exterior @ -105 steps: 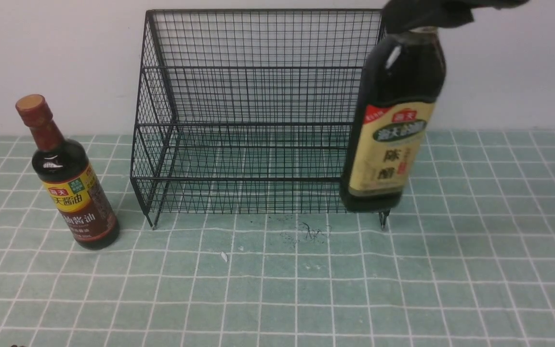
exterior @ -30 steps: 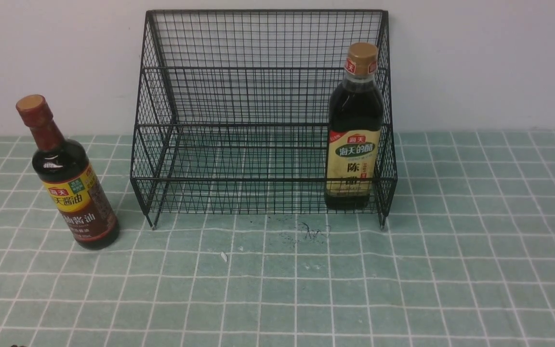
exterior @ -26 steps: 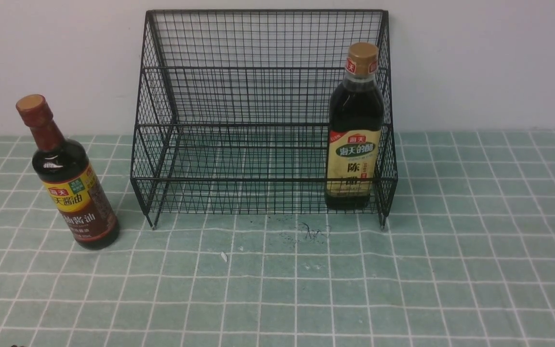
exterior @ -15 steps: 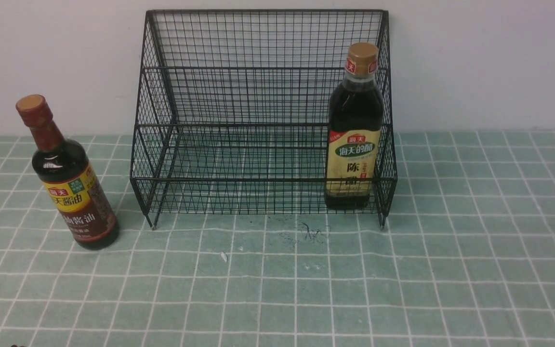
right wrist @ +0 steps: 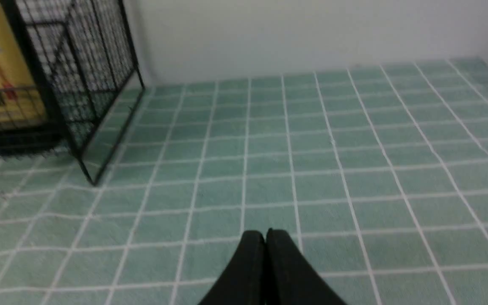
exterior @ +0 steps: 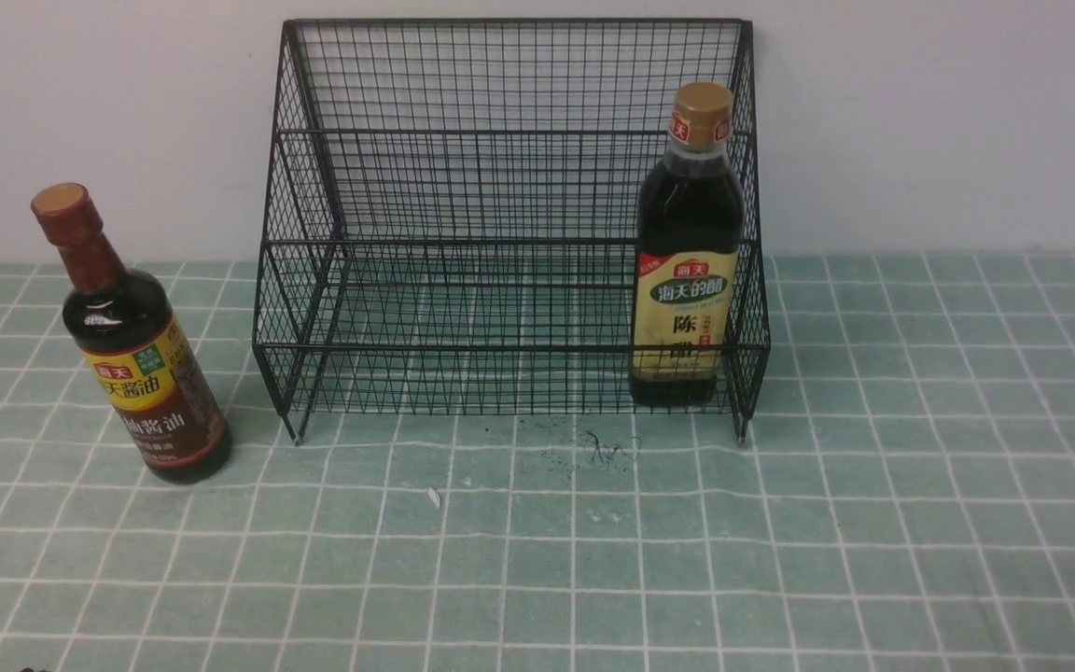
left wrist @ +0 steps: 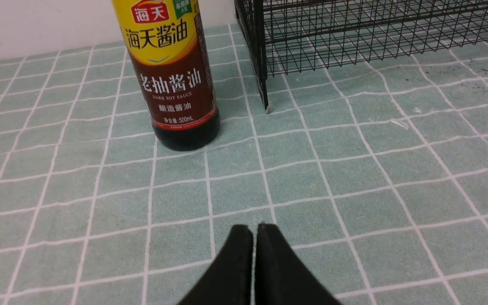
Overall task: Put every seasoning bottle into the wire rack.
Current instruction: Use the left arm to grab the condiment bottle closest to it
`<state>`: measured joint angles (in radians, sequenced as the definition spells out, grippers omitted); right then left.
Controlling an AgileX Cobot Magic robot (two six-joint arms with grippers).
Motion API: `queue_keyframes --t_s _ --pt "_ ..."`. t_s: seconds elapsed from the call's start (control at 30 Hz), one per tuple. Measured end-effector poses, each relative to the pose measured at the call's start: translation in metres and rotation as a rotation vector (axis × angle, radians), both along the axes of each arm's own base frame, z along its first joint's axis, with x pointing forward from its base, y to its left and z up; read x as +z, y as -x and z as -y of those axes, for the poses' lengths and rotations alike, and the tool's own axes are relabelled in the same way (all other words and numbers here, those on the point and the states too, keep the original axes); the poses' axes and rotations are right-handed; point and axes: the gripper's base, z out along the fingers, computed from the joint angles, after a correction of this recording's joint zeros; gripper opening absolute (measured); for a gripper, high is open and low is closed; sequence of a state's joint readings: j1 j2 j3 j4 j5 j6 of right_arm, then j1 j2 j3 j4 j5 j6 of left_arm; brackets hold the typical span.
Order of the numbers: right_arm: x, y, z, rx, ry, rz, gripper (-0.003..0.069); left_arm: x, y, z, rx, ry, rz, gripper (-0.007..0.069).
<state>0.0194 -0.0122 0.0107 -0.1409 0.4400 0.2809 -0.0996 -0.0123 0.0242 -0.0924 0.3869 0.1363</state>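
Front view tells me I'm halfway: tan-capped bottle (exterior: 687, 280) stands in the wire rack (exterior: 509, 133), red-capped bottle (exterior: 141, 373) outside it, left gripper (left wrist: 254, 231) and right gripper (right wrist: 265, 235) both pressed together, empty.

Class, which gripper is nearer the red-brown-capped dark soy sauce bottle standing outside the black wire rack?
Left. The left gripper faces the red-brown-capped soy sauce bottle directly; the right gripper sits beyond the black wire rack's opposite side.

On the slim-necked bottle (left wrist: 167, 72) I read 海天酱油, 老抽酱油, DARK SOY SAUCE, 酿造酱油 and 500mL. The tan-capped bottle (exterior: 687, 243) shows 海天 and 陈.
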Motion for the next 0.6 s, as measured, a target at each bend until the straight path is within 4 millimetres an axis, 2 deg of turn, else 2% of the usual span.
queue_keyframes --t_s 0.6 --pt "0.0014 -0.0010 0.0002 0.001 0.030 0.033 -0.0013 0.0001 0.0000 0.0000 0.000 0.000 0.001 -0.0006"
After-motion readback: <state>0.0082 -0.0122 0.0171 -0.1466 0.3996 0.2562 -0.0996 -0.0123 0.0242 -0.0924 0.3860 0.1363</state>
